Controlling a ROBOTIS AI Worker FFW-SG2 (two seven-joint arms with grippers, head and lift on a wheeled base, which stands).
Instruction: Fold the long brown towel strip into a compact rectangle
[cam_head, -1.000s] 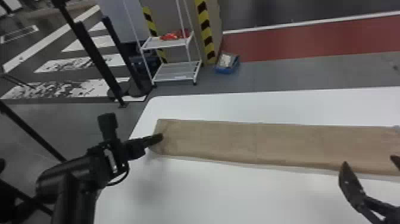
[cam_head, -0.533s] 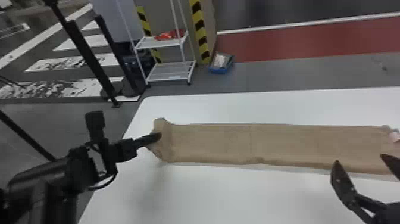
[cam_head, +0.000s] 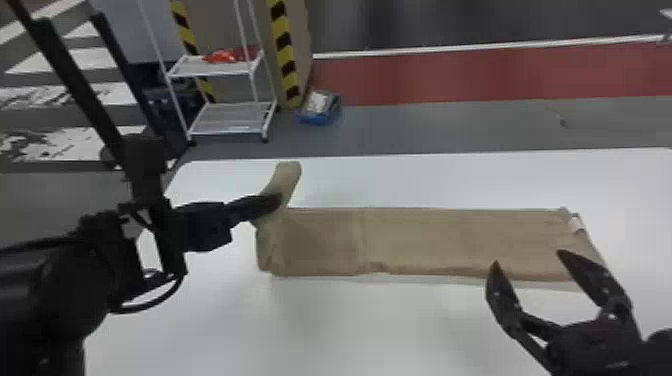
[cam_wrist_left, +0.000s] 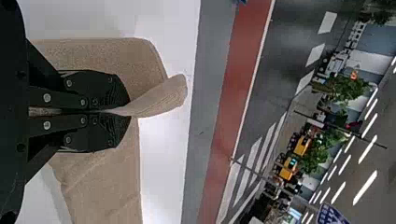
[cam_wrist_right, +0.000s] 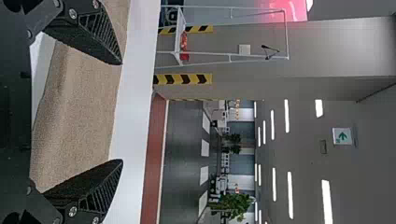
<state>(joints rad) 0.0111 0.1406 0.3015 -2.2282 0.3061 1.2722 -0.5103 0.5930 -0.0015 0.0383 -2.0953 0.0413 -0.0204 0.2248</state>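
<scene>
While the left black two-fingered gripper (cam_head: 278, 201) pinches one raised end of the long brown fabric towel strip (cam_head: 450, 240) on the white table (cam_head: 400, 330), the right black two-fingered gripper (cam_head: 529, 257) is spread wide by its near edge, toward the other end.

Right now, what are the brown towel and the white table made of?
The towel looks like soft, matte cloth, perhaps cotton: it has a fine grain, bends and creases. The table seems hard and smooth, with an even white top; plastic or laminate, I can't tell.
</scene>
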